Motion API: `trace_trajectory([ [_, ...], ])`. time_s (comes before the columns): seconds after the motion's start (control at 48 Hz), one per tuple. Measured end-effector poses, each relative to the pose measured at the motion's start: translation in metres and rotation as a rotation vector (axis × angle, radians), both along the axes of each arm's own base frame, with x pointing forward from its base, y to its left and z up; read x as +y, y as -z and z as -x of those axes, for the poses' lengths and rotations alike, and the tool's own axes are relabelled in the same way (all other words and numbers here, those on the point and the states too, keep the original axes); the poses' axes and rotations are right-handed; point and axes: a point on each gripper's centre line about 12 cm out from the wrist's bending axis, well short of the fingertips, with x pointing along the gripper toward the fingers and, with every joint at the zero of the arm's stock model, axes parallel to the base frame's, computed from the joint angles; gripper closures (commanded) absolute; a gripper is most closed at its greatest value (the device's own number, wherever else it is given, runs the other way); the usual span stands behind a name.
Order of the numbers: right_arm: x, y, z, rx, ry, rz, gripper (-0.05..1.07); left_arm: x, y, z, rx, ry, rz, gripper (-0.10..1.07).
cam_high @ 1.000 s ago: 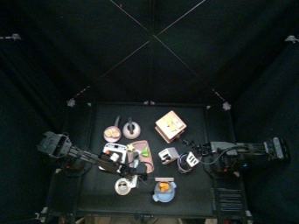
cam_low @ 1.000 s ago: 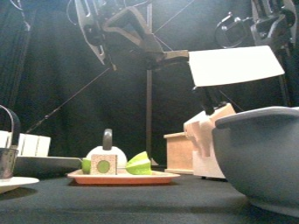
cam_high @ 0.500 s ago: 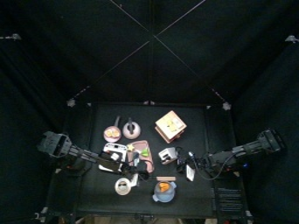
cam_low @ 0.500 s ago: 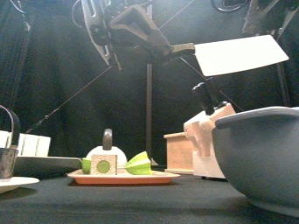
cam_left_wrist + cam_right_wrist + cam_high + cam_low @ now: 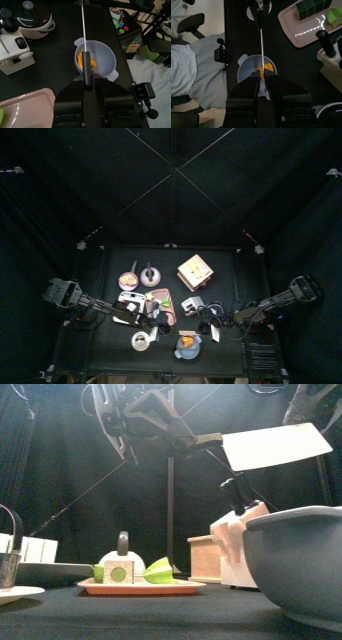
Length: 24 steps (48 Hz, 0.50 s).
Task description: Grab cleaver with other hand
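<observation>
Observations, from the table's front edge backwards.

1. A grey bowl (image 5: 301, 564) is seen nearest, at the front right of the table (image 5: 107, 619). An orange item (image 5: 79, 60) is shown inside it in the left wrist view.
2. The rim of a white plate (image 5: 16, 594) is seen at the front left.
3. Behind these, a flat tray (image 5: 140, 587) is set near the middle. Green toy pieces (image 5: 158, 571) are carried on it.
4. A wooden box (image 5: 207, 556) is placed just right of the tray, partly hidden by a white knife block.
5. The cleaver (image 5: 274, 446) is held in the air, well above the tabletop and over the bowl. Its white blade is turned broadside to the front camera and points to the right. Its black handle is directed to the left.
6. The left gripper (image 5: 181, 439) is pressed together on the cleaver handle. In the left wrist view the handle is seen clamped between the jaws, with the blade edge-on.
7. The right arm (image 5: 287, 300) is reached in toward the middle, with its gripper close to the cleaver in the top view. Whether the right gripper (image 5: 249, 314) is spread or pressed together cannot be told.
</observation>
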Motion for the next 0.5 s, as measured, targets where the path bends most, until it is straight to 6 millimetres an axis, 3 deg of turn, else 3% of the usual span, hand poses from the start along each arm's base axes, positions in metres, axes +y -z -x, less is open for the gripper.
trace_trajectory([
  [0.5, 0.005, 0.015, 0.005, 0.03, -0.018, -0.004, 0.43, -0.001, 0.002, 0.001, -0.008, 0.011, 0.007, 0.53],
])
